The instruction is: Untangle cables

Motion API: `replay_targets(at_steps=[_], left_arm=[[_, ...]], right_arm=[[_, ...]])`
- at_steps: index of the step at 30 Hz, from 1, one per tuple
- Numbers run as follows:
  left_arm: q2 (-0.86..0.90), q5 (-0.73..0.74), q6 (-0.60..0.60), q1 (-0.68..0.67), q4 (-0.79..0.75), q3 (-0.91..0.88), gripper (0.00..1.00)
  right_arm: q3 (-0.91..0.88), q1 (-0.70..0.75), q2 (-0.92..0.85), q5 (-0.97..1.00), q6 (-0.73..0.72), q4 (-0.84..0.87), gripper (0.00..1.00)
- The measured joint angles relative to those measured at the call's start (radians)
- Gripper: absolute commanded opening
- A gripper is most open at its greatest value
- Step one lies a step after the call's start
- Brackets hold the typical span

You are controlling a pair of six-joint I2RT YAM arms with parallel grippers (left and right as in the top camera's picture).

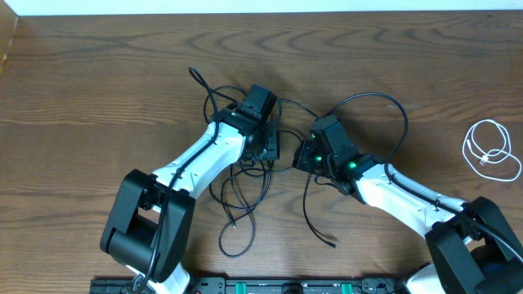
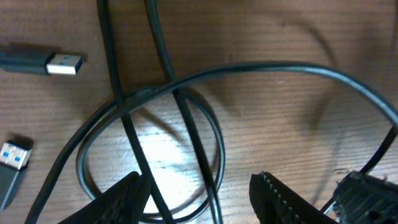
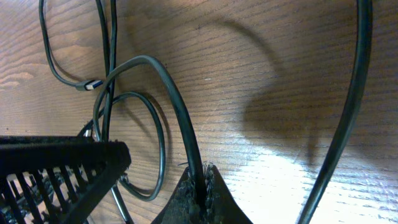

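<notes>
A: Left gripper [image 2: 202, 202]: jaws apart, nothing pinched. Two strands of the black cables [image 2: 186, 124] pass through the gap between its fingers [image 2: 124, 196]. Their long axis runs bottom to top of the left wrist view, and they cross a loop just above the tips.
B: Right gripper [image 3: 199, 186]?
A: Clamped on the arcing black cable [image 3: 183, 112], which rises from the jaws and curves to the upper left of that view.
B: Where's the tangle overall?
A: Overhead, mid-frame, under and below the left gripper, with loose ends trailing toward the bottom edge. The white cable [image 1: 490, 151] is coiled well apart, at the right edge of the table [image 1: 82, 82].
B: Which arm is nearer the crossing?
A: Left, by my reading; it hangs right over it. Both strands lie across the closing line, so shutting would likely catch the pair, not one. Two USB plugs [image 2: 62, 63] lie at the left of that view, clear of the fingers.
</notes>
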State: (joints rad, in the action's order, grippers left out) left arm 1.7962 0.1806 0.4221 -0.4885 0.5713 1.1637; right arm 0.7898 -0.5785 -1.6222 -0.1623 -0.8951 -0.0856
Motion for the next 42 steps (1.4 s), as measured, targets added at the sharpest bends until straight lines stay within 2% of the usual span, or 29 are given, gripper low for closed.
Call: replay_targets(at_steps=[6,7,8,9,10,11,12,19,27,31,38,42], left_arm=[[0.0,0.0,0.0,-0.016,-0.087,-0.037,0.56],[0.0,0.0,0.001,-0.019,-0.097,-0.047,0.52],[0.0,0.0,0.002,-0.023,-0.103,-0.056,0.46],[0.0,-0.001,0.003,-0.025,-0.106,-0.063,0.36],[0.0,-0.002,0.005,-0.026,-0.108,-0.069,0.25],[0.0,-0.005,0.007,-0.026,-0.108,-0.072,0.1],[0.0,-0.015,0.003,-0.026,-0.107,-0.076,0.08],[-0.004,-0.034,0.008,-0.009,-0.076,-0.076,0.07],[-0.167,-0.038,0.007,0.119,-0.036,-0.072,0.08],[-0.182,-0.049,-0.008,0.164,-0.028,-0.067,0.07],[-0.167,-0.137,-0.031,0.211,-0.026,-0.067,0.08],[-0.167,-0.165,-0.06,0.232,-0.019,-0.067,0.08]], right_arm=[[0.0,0.0,0.0,0.0,0.0,-0.002,0.01],[0.0,0.0,0.0,0.001,0.0,-0.003,0.01],[0.0,0.0,0.0,0.001,0.0,-0.003,0.01],[0.0,0.0,0.0,0.002,0.0,-0.003,0.01],[0.0,0.0,0.0,0.002,0.0,-0.003,0.01],[0.0,0.0,0.0,0.002,0.003,-0.003,0.01],[0.0,0.0,0.0,0.002,0.006,-0.003,0.01],[0.0,0.0,0.0,0.016,0.023,-0.01,0.01],[0.0,0.0,0.0,0.154,0.095,-0.053,0.01],[0.001,0.014,0.0,0.189,0.145,-0.084,0.01],[0.117,0.118,0.004,0.166,0.279,-0.381,0.01],[0.217,0.166,0.011,0.18,0.362,-0.509,0.07]])
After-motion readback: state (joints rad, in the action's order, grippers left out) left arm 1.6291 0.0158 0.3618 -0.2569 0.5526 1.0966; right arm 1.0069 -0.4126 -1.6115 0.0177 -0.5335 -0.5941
